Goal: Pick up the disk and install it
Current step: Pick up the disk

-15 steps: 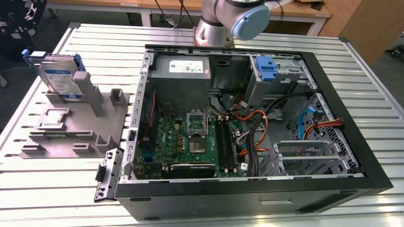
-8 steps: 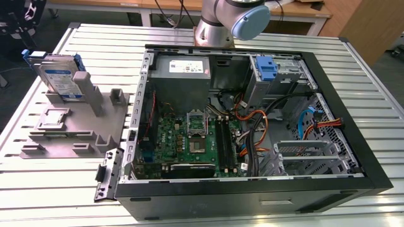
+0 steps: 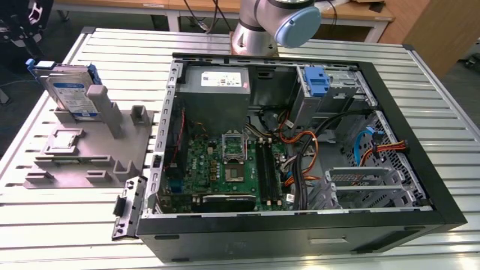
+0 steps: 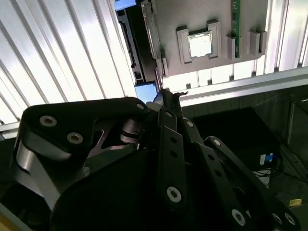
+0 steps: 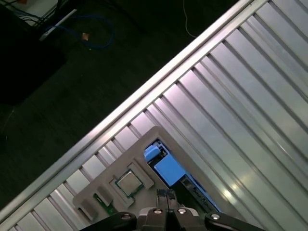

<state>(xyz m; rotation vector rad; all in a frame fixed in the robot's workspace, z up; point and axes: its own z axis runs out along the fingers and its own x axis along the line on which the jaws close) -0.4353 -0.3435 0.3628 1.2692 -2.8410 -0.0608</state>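
Observation:
The disk stands on edge in a grey holder at the exterior view's left, silver with a white and blue label and blue rails. My gripper hangs dark above and behind it, near the table's far corner. In the first wrist view the fingertips are pressed together with nothing between them, just over the disk's blue rail. The second wrist view shows the gripper over the disk's dark edge.
An open computer case lies on the slatted metal table, holding a grey power-supply box, a blue latch piece, a motherboard and loose cables. A processor chip sits in the holder.

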